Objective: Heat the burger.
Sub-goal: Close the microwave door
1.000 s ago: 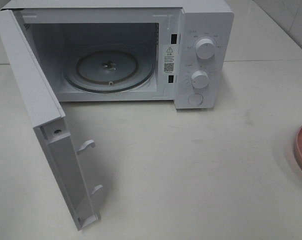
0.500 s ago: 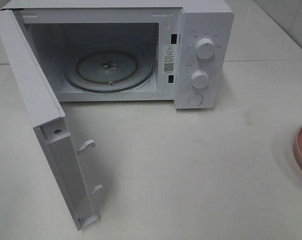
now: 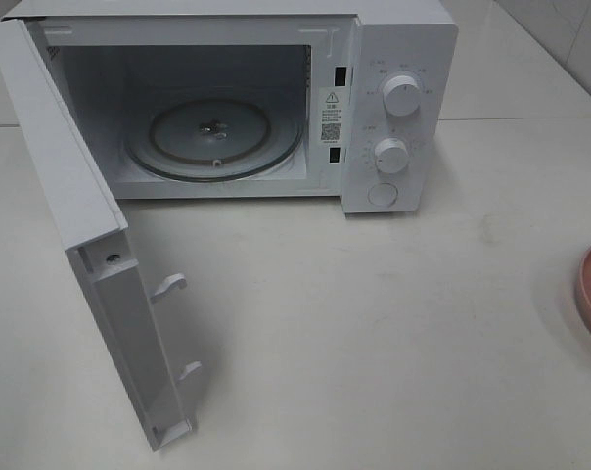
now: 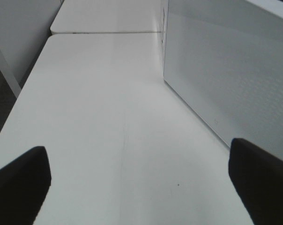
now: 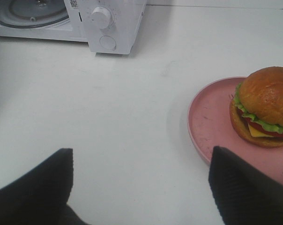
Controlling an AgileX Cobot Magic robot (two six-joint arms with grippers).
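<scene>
White tabletop (image 3: 374, 333) stretches under everything I can see. On its left side, my left gripper (image 4: 137, 183) hangs released, both dark fingers (image 4: 19, 180) spread wide over bare surface, with the outer face of the microwave door (image 3: 75, 211) just beside it. That door stands swung fully open, and the white microwave (image 3: 398, 59) shows its glass turntable (image 3: 215, 132) lying bare inside, two round knobs (image 3: 401, 95) stacked on the control panel. Further right, my right gripper (image 5: 141, 183) is likewise released, clasping nothing. Near it sits the pink plate (image 5: 209, 117), carrying the burger (image 5: 263, 107): glossy orange-brown bun halves, frilly green lettuce, a yellow cheese corner and a red layer, standing upright towards the plate's far side.
</scene>
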